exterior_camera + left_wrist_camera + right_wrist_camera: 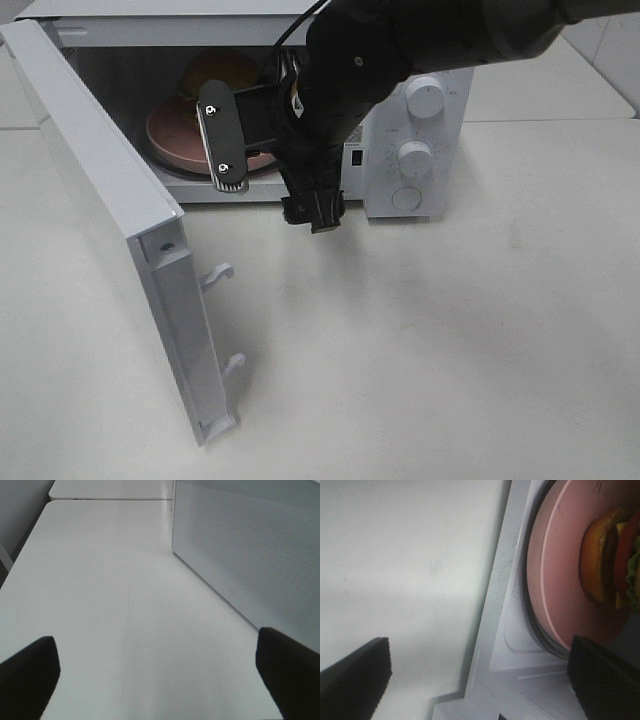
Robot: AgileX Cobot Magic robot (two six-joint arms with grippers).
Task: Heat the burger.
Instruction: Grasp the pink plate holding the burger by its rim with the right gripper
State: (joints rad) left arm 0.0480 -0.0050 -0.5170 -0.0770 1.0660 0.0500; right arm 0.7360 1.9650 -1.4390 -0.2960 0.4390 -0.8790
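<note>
Burger [607, 562] and pink plate [555, 575] sit inside the microwave [420, 150], on the turntable just beyond the right gripper [480, 680], whose spread jaws hold nothing at the oven's mouth. The stack looks light and soft: glossy bun halves would likely dent and slip, and the tomato and lettuce layers could slide apart under a squeeze. The stiff plate rim nearest the gripper seems the safer place to take hold, should anything need shifting. The left gripper [160, 680] is also wide apart and empty, beside the open door [250, 555], well away from the burger.
</note>
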